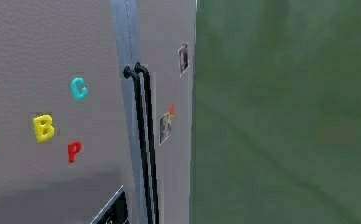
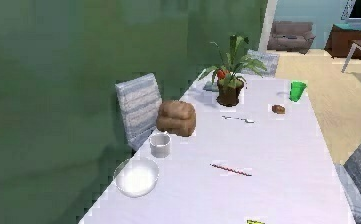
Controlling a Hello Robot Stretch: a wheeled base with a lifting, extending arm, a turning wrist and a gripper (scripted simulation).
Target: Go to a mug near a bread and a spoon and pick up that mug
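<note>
Looks like the go-to part is nearly wrapped up and the pick-up hasn't been started. In the arm side view the mug (image 2: 160,145) is seen as a small pale cylinder on the white table (image 2: 288,160), between the brown bread (image 2: 176,118) just beside it and a white bowl (image 2: 136,178) at the near corner. A thin pale utensil, taken to be the spoon (image 2: 238,119), lies a bit further along, past the bread. A green cup (image 2: 297,90) is parked well apart near the potted plant (image 2: 229,75) (easy to mix up, but there's no bread next to it, so it's ruled out). A striped chair (image 2: 138,105) is set at the table's edge by the bread. In the forward view a fridge (image 1: 48,80) with letter magnets (image 1: 43,128) and black handles (image 1: 140,140) is faced up close, so little room is left ahead. The state of the gripper can't be told from these pictures. For the next move, the base would probably have to be nudged so the mug is lined up with the arm's reach, since it sits left of the middle of the arm side view. Then the arm would need to be raised above the tabletop and extended toward the mug, without the bread or bowl getting bumped.
</note>
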